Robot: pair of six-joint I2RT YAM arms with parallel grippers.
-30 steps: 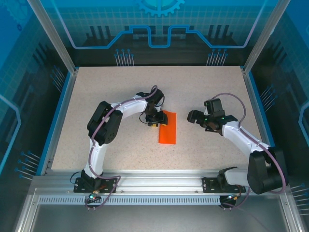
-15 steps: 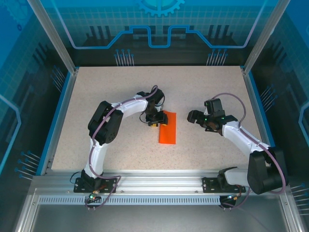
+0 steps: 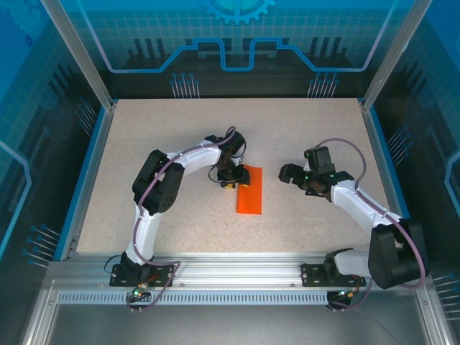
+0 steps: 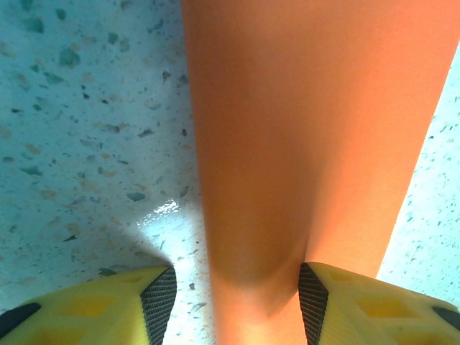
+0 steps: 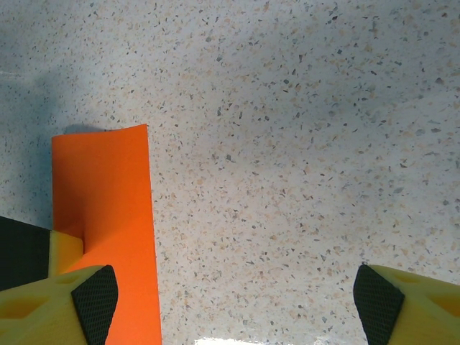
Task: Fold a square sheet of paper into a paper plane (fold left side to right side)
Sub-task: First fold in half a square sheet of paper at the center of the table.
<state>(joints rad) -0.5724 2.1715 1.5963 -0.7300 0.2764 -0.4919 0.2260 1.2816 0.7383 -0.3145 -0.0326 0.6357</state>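
Folded square sheet of paper (image 3: 249, 190) lying mid-table; left gripper (image 3: 228, 183) sitting spread astride its far left corner, right gripper (image 3: 286, 174) hanging spread nearby, apart; creasing is wanting firm, even pressing along the fold.

Folded sheet of paper (image 3: 249, 192) lies at table (image 3: 144, 144) centre; left gripper (image 3: 228, 182) over its far-left corner, right gripper (image 3: 286, 175) well apart rightward.

This is a robotics lab test cell: a speckled table (image 3: 316, 129) with a blue rim (image 3: 89, 172), aluminium profile rails (image 3: 237, 273) along its near edge, metal posts (image 3: 77, 54) at its far corners, and blue circuit-and-gear panels (image 3: 287, 29) behind it.
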